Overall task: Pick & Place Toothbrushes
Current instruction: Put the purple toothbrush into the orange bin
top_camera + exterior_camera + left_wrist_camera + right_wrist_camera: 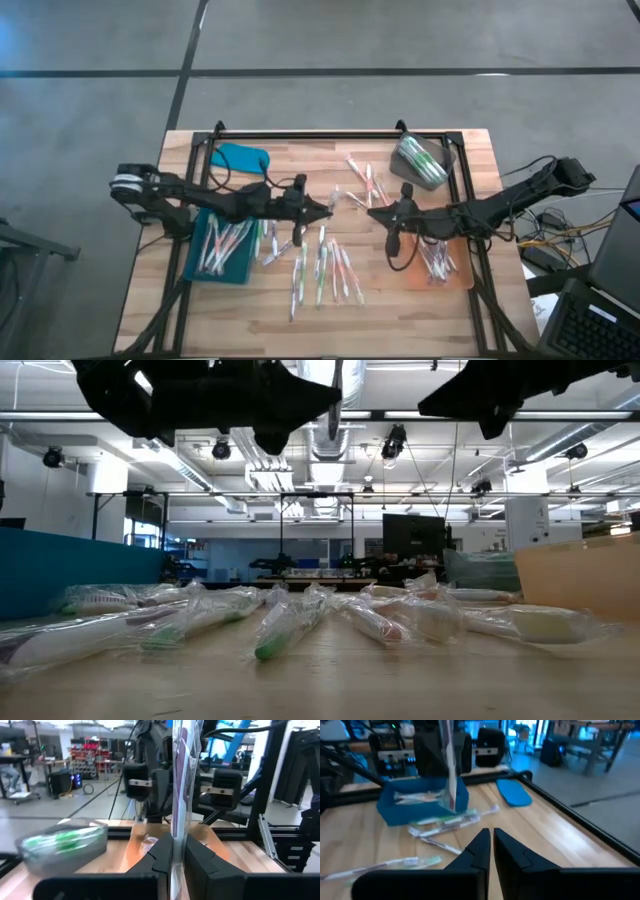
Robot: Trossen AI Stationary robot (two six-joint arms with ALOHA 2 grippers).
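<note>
Left claw (pixel 325 210): raised over the middle of the tabletop (pixel 250 310), fingers (pixel 160 857) pinching one wrapped toothbrush (pixel 181 785); in the left wrist view the wrapper stands upright between the two fingers and rises well above them.

Right claw (pixel 372 212): also over the middle of the tabletop, tip facing the left claw and near it; fingers (pixel 479 851) pressed together, nothing visible between them; in the right wrist view the held toothbrush hangs from the other arm, over the blue tray (pixel 390 810).

Loose toothbrushes (pixel 325 268): a scatter of wrapped sticks on the bare wood below the two claws, toward the near edge at centre; a smaller group (pixel 365 180) lies toward the far edge, just right of centre; in the low view they lie flat in clear wrappers, one with a green end (pixel 275 640) nearest the camera.

Blue tray (pixel 225 270): toward the left edge, partly under the left arm; several toothbrushes lie inside it.

Orange tray (pixel 455 275): toward the right edge, partly under the right arm; several toothbrushes lie inside it.

Blue lid (pixel 240 158): flat at the far left corner, apart from the blue tray.

Grey see-through bin: near the far right corner; green and white contents visible, not distinguishable in detail.
</note>
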